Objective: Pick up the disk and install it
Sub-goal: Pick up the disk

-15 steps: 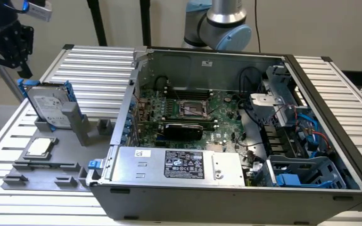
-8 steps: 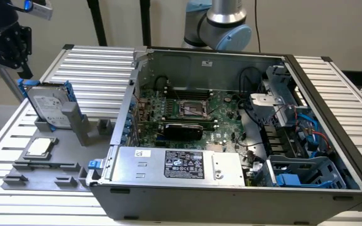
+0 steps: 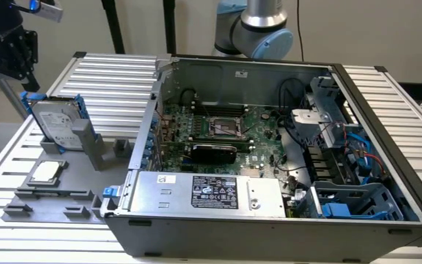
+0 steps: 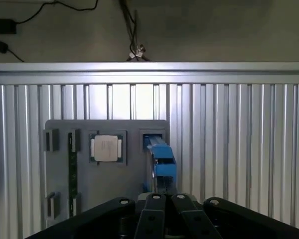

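The gripper (image 3: 17, 58) hangs over the tabletop's (image 3: 116, 71) far corner on the exterior view's left, its fingers drawn close together and holding nothing. Below it the disk (image 3: 55, 122) stands upright on edge in a grey holder (image 3: 86, 144), which rises from a grey tray (image 3: 50, 206) along that same side edge. In the wrist view the disk's blue frame (image 4: 162, 164) shows edge-on just past the gripper (image 4: 167, 199). A chip (image 3: 46, 171) lies flat in a tray pocket just beside the disk, toward the near edge. The open case (image 3: 270, 231) fills the tabletop's middle and the exterior view's right, with its side wall close beside the tray. A power supply (image 3: 211, 192) lies along the case's near edge. Bare slats run from the tray to the far edge.
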